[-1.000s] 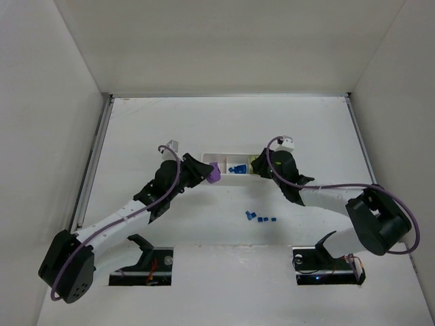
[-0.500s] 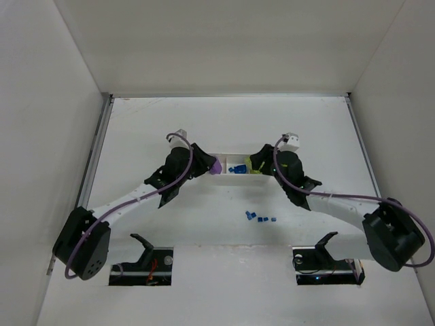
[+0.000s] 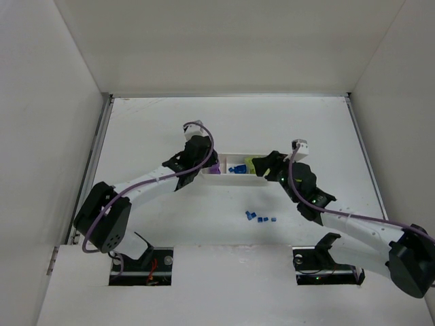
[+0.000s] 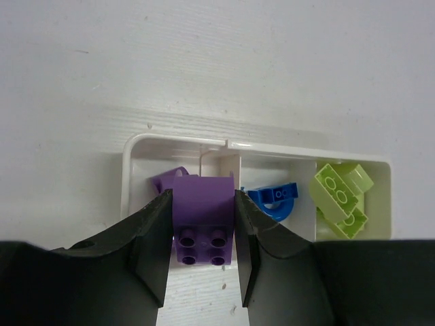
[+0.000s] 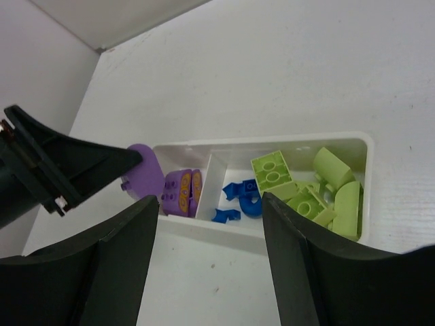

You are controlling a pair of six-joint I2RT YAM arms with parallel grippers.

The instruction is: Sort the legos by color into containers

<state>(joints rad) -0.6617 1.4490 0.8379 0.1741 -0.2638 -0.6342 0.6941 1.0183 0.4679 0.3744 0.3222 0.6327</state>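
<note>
The left claw [image 4: 202, 209] has carried a rounded purple piece [image 4: 202, 234] from over the near wall of the white tray [image 4: 128, 170] to a spot over its left compartment. The claw is closed firmly on the piece, one finger on each side. From the left wrist view the piece hangs by the tray's near wall, close to the divider between the left and middle compartments. How high it sits above the tray floor cannot be told. Meanwhile the right claw [image 5: 209, 210] has drawn back from the tray's right compartment and hangs above the tray's near side, spread wide and holding nothing.

The purple piece appears ready to be released, though it may need a nudge away from the divider.

The tray's left compartment holds another purple piece [image 5: 180, 193]. The middle compartment holds blue pieces [image 4: 275, 200]. The right compartment holds several yellow-green blocks [image 4: 340, 200]. A few small blue bricks [image 3: 258, 218] lie loose on the worktop [image 3: 170, 129], well on the near side of the tray, not yet sorted.
</note>
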